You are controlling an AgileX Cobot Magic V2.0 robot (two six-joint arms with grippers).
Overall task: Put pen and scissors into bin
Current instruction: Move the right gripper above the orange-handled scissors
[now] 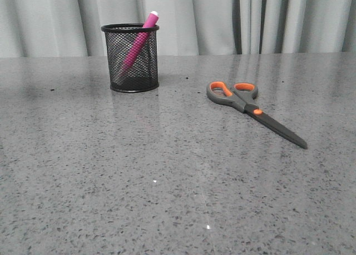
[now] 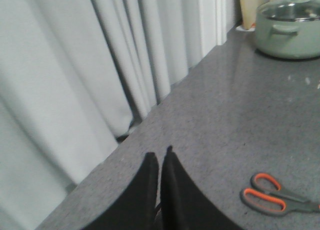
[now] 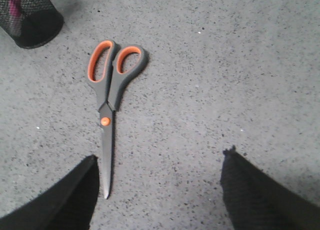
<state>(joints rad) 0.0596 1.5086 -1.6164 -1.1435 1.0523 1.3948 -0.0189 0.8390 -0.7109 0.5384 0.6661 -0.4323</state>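
Observation:
The black wire-mesh bin (image 1: 130, 58) stands at the back left of the grey table. The magenta pen (image 1: 139, 41) leans inside it, white tip above the rim. The scissors (image 1: 253, 109) lie flat to the right of the bin, closed, handles toward the bin. They also show in the right wrist view (image 3: 109, 97) and the left wrist view (image 2: 277, 196). My right gripper (image 3: 160, 157) is open above the table, the blade tip just inside its one finger. My left gripper (image 2: 160, 155) is shut and empty, up near the curtain. Neither gripper shows in the front view.
A grey curtain (image 1: 222, 19) hangs behind the table's back edge. A pale green lidded pot (image 2: 289, 24) stands far off along the table in the left wrist view. The bin's base shows in a corner of the right wrist view (image 3: 30, 19).

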